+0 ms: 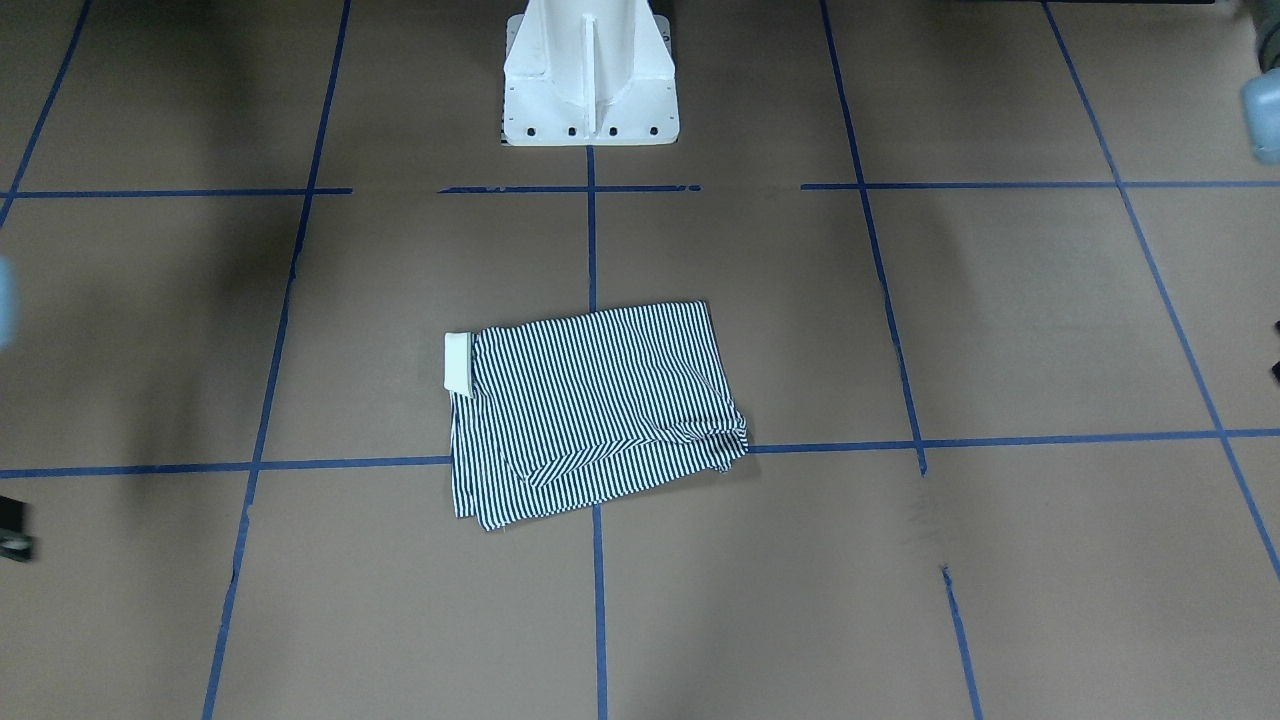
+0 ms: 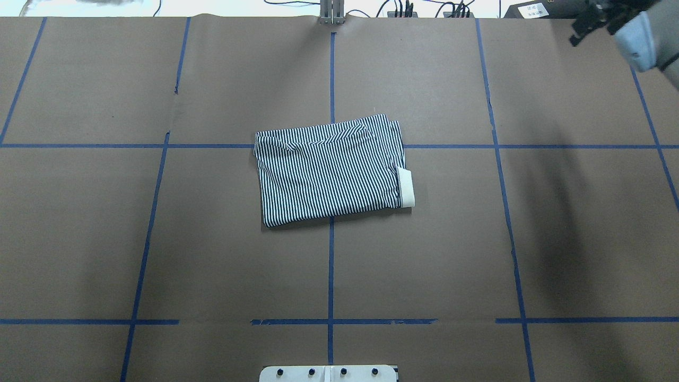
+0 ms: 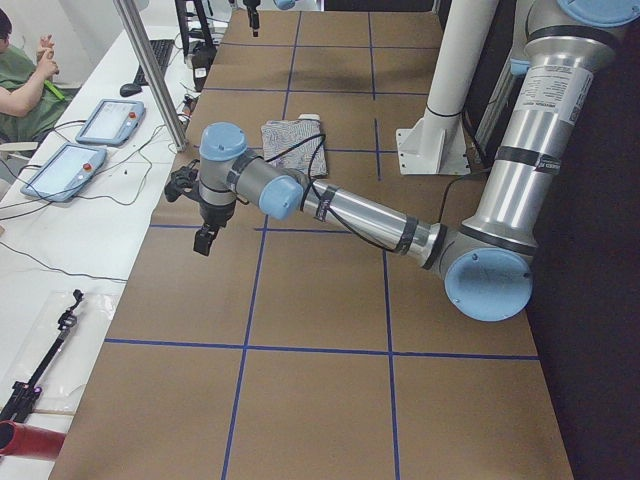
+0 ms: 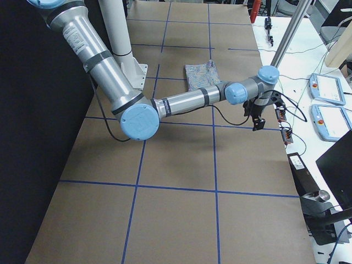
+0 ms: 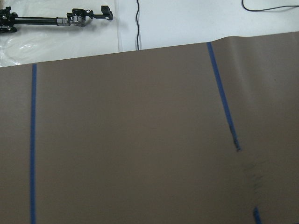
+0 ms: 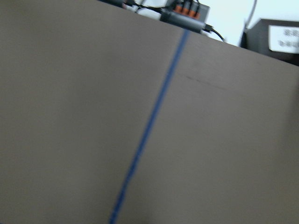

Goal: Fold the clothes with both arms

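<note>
**A robotics lab bench**

The table is covered in brown paper and gridded with blue tape lines. A white pedestal stands at one long edge. The left arm and right arm (grey tubes, light-blue joint caps) reach out over the paper. Along the far side, across from the pedestal, runs a white bench with two teach pendants, loose cables and a seated person.

no legible txt, box label blurred
</note>
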Robot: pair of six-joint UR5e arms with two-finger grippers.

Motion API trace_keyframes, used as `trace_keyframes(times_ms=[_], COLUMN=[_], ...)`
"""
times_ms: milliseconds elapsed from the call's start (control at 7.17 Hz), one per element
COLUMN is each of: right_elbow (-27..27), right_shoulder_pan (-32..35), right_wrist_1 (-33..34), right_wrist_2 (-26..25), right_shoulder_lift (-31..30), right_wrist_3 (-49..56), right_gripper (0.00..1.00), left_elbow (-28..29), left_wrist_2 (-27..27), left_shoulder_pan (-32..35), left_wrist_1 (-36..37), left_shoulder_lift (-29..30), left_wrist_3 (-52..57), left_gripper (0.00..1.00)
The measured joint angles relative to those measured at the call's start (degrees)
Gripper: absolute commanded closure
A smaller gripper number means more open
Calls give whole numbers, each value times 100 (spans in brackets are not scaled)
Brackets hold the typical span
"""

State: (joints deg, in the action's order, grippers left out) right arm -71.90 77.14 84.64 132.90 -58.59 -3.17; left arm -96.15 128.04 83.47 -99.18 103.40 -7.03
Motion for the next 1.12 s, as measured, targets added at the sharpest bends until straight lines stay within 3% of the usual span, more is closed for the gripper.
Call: trace_keyframes(times_ms=[140, 419, 1116], right_elbow=[-32, -324, -1179], right_shoulder_pan=[468, 1068, 1219], right_wrist_1=[164, 531, -441], right_wrist_2=[141, 172, 238], right_shoulder_lift=[-404, -1138, -2674], right_wrist_3=[604, 1254, 1260], right_gripper=[0, 0, 0], left_elbow=[-120, -300, -51], left_wrist_2=[22, 33, -100], left_shoulder_pan=[303, 654, 721], left_wrist_1=[355, 674, 361], left_shoulder_lift=[-207, -710, -1473], left_wrist_3=[938, 1743, 1902], left_gripper=[0, 0, 0])
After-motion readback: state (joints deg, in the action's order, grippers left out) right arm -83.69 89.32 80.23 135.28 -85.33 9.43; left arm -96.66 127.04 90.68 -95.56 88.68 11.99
